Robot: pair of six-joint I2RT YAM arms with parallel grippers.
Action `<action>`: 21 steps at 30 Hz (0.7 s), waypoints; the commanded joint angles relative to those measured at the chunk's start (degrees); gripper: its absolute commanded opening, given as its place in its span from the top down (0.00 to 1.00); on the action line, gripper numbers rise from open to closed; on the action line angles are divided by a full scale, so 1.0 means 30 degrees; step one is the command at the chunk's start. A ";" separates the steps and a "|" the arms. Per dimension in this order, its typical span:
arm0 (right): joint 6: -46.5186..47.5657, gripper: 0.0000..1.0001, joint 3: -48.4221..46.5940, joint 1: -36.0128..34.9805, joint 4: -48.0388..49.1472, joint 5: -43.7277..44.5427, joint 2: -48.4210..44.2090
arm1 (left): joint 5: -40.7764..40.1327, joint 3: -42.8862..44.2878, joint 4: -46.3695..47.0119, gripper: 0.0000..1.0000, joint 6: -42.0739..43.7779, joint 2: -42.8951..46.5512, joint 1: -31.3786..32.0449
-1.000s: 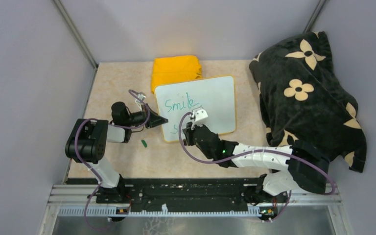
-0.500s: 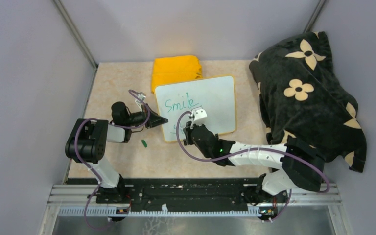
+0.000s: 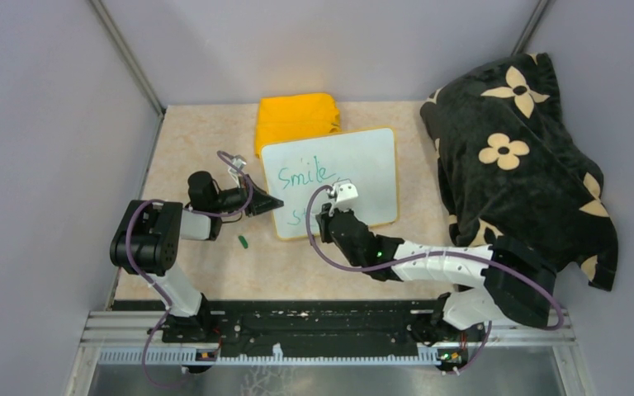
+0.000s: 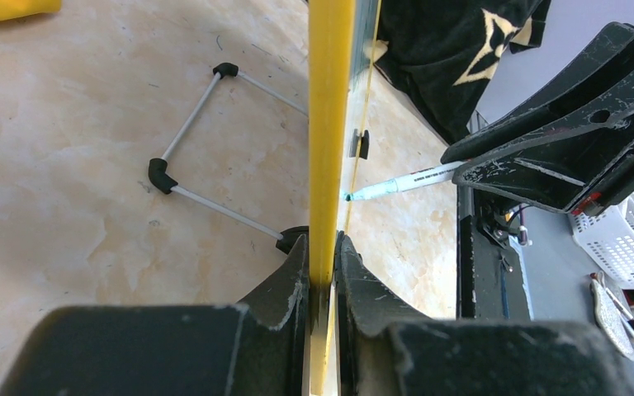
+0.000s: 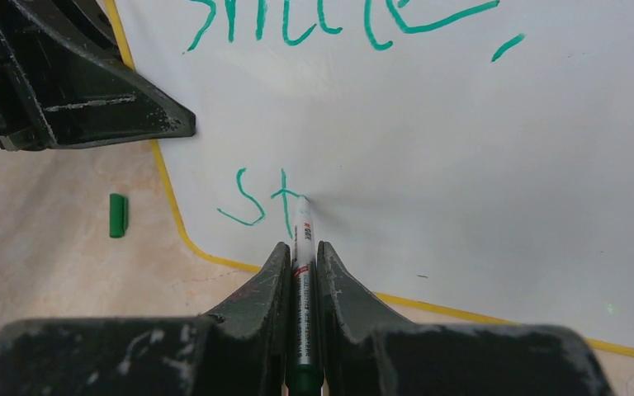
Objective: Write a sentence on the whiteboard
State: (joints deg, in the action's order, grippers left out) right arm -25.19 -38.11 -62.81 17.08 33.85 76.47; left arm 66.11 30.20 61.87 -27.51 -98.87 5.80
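The whiteboard [image 3: 355, 169] with a yellow rim lies mid-table; it also shows in the right wrist view [image 5: 429, 148]. The sentence [image 3: 305, 175] reads "Smile," in green, with "St" [image 5: 264, 198] on the second line. My left gripper [image 3: 269, 204] is shut on the whiteboard's left yellow edge [image 4: 328, 124]. My right gripper [image 3: 320, 219] is shut on a green marker [image 5: 301, 247], whose tip touches the board at the "t". The marker also shows in the left wrist view [image 4: 404, 181].
A folded yellow cloth [image 3: 296, 118] lies behind the board. A black flowered blanket [image 3: 516, 157] fills the right side. The green marker cap [image 3: 243, 242] lies on the table left of the board, also seen in the right wrist view [image 5: 116, 215].
My right gripper has shifted slightly right along the second line with the marker. The left arm has not moved.
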 commanded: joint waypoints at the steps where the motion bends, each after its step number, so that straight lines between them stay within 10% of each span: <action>1: -0.0023 1.00 0.0407 0.0429 0.0212 0.0604 -0.0860 | -0.1117 0.0042 -0.1372 1.00 0.0937 -0.0266 0.0146; 21: 0.0457 1.00 0.0719 0.0471 0.0540 0.0606 -0.2096 | -0.1095 0.0043 -0.1475 1.00 0.1035 -0.0224 0.0204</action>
State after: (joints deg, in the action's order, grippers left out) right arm -24.08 -34.15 -61.95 17.76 34.52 69.19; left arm 66.28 30.30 61.63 -27.35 -98.85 5.80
